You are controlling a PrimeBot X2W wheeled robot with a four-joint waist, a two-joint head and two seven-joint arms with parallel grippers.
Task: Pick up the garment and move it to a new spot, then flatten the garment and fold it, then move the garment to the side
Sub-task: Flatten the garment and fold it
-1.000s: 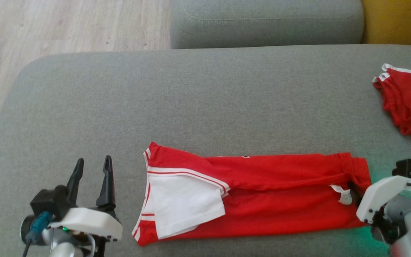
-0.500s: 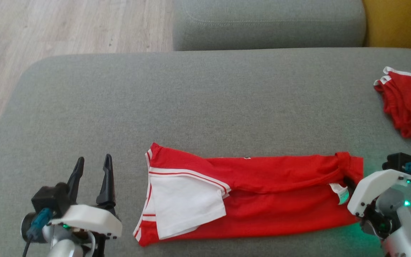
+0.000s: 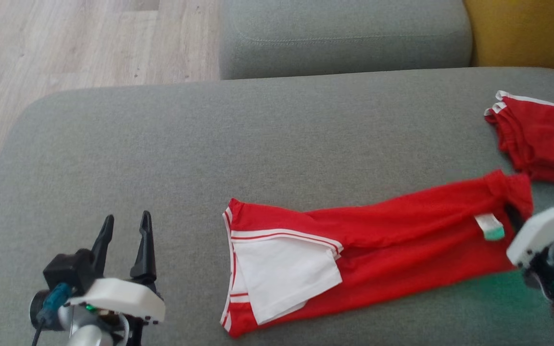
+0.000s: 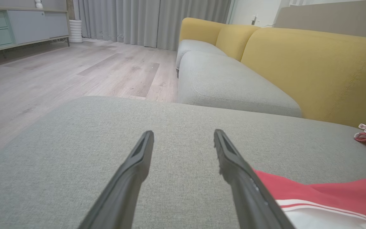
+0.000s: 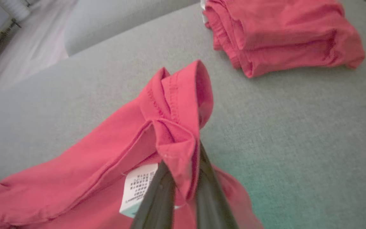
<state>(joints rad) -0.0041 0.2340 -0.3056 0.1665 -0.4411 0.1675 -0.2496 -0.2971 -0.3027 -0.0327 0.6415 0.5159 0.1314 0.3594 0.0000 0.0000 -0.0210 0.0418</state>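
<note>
The left gripper (image 3: 127, 217) is hovering over the sofa (image 3: 258, 144), jaws spread and empty. The garment (image 3: 402, 230) is lying stretched across the seat. The right gripper (image 5: 183, 160) is pinching its raised right end, near a folded pile (image 3: 541, 139).

The garment (image 3: 402, 245) is soft matt cloth, the cushion (image 3: 209, 144) a coarse grey weave, the floor (image 3: 65, 38) smooth pale wood.

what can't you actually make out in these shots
- label print: blurred in the right wrist view, too small in the head view.
- folded red pile: cut off by the head view's right edge.
- tips of the right hand: buried in the fold of the red garment they pinch, right wrist view.
</note>
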